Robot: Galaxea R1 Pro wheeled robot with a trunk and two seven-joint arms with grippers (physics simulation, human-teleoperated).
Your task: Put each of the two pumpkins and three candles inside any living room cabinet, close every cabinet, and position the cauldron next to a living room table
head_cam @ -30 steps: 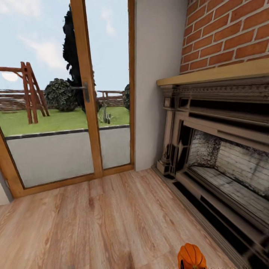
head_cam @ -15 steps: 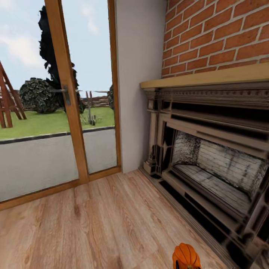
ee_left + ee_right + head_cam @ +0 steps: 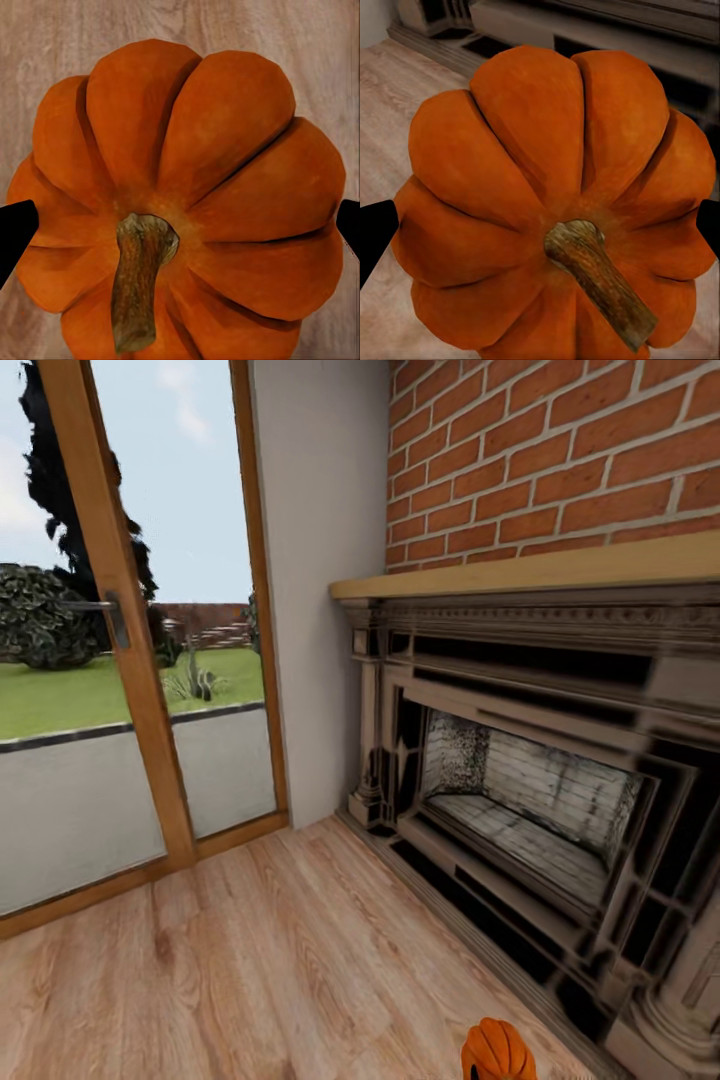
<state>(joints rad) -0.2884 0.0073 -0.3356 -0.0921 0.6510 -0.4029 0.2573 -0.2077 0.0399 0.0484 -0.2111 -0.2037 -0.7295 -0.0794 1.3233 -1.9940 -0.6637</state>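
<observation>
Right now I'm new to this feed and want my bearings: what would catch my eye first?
Each wrist view has an orange pumpkin up close: one between the left gripper's dark fingertips, another between the right gripper's. In the head view, a dark ornate fireplace under red brick stands at right, a glass door onto a lawn at left, with a pumpkin peeking in at the bottom edge.

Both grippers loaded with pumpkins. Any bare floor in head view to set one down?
Yes: the wood floor is bare between the glass door and the fireplace. The hearth base borders its right edge. One pumpkin shows at the bottom; each wrist view shows a pumpkin between dark fingertips.
</observation>
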